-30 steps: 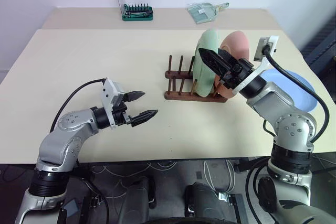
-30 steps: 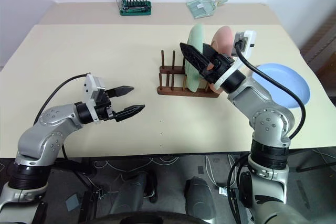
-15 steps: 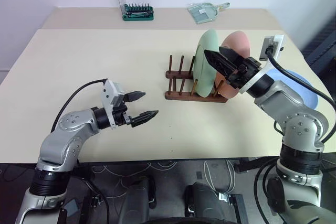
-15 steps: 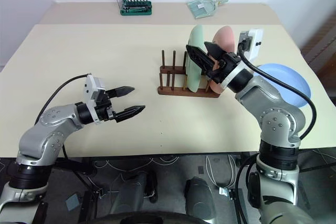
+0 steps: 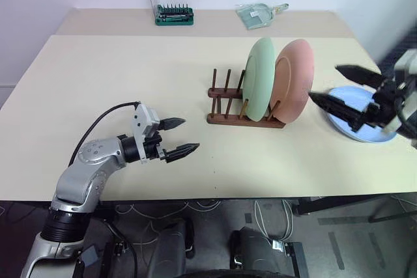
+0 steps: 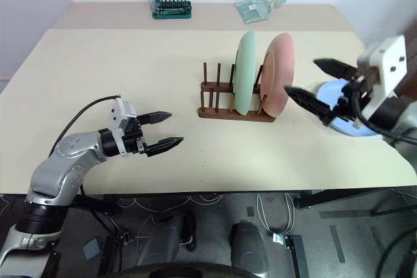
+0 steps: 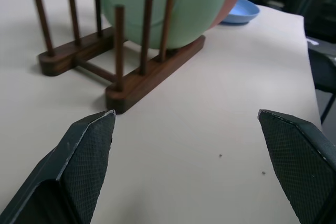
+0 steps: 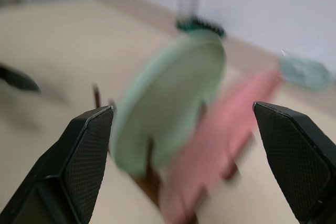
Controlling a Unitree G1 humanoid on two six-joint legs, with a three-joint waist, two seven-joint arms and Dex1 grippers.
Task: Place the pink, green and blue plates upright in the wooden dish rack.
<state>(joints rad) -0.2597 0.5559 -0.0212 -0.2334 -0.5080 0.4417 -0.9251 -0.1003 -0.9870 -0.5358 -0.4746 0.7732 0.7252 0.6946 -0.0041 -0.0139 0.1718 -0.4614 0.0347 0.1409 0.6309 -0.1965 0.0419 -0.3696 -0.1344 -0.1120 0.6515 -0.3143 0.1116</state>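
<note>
The wooden dish rack (image 5: 229, 112) stands mid-table with the green plate (image 5: 259, 79) and the pink plate (image 5: 294, 80) upright in its right-hand slots. The blue plate (image 5: 370, 129) lies flat on the table to the right of the rack. Above that plate my right gripper (image 5: 343, 90) hangs open and empty, pointing left toward the pink plate. My left gripper (image 5: 182, 137) is open and empty, low over the table to the left of the rack. The left wrist view shows the rack (image 7: 131, 72), the green plate (image 7: 163, 3) and the blue plate (image 7: 239, 11) beyond.
A green-based screwdriver bit set (image 5: 173, 15) with a clear lid and a clear packet (image 5: 257, 14) lie at the far edge of the table. A black cable (image 5: 104, 125) runs along my left arm. The rack's left-hand pegs (image 5: 220, 83) stand free.
My right gripper has pulled away from the pink plate, swinging right and back to hang over the blue plate. The left gripper has stayed put. The camera view has shifted slightly.
</note>
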